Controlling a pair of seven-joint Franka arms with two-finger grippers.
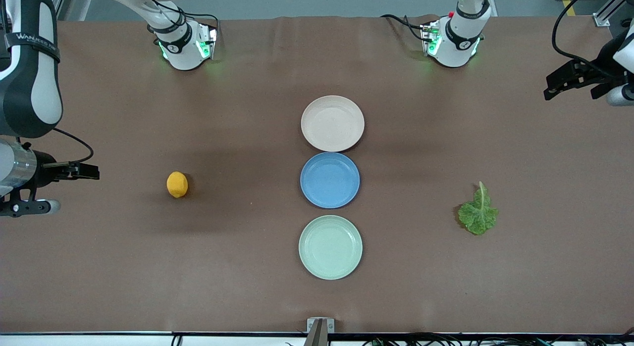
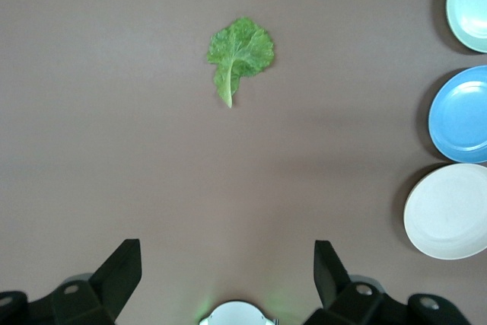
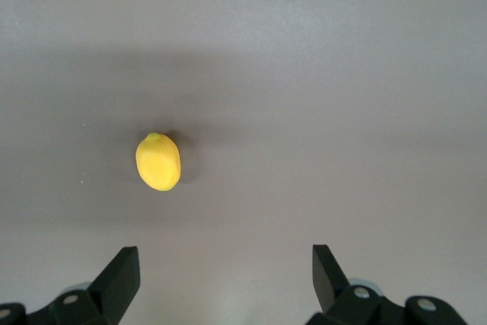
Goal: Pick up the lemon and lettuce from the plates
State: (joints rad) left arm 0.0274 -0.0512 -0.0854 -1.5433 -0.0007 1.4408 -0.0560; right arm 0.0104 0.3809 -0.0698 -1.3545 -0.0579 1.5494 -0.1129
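Note:
The lemon (image 1: 177,184) lies on the bare table toward the right arm's end, on no plate; it also shows in the right wrist view (image 3: 158,161). The lettuce (image 1: 478,212) lies flat on the table toward the left arm's end, also seen in the left wrist view (image 2: 240,55). The beige-pink plate (image 1: 332,123) and the mint green plate (image 1: 330,247) are empty in the middle. My right gripper (image 1: 84,172) (image 3: 226,260) is open, up beside the lemon. My left gripper (image 1: 557,86) (image 2: 227,256) is open, up near the lettuce's end.
An empty blue plate (image 1: 330,180) sits between the two task plates, the three in a row down the table's middle. The left wrist view shows all three: mint (image 2: 472,1), blue (image 2: 460,116), beige (image 2: 449,211). The brown tabletop (image 1: 247,113) is bare around both foods.

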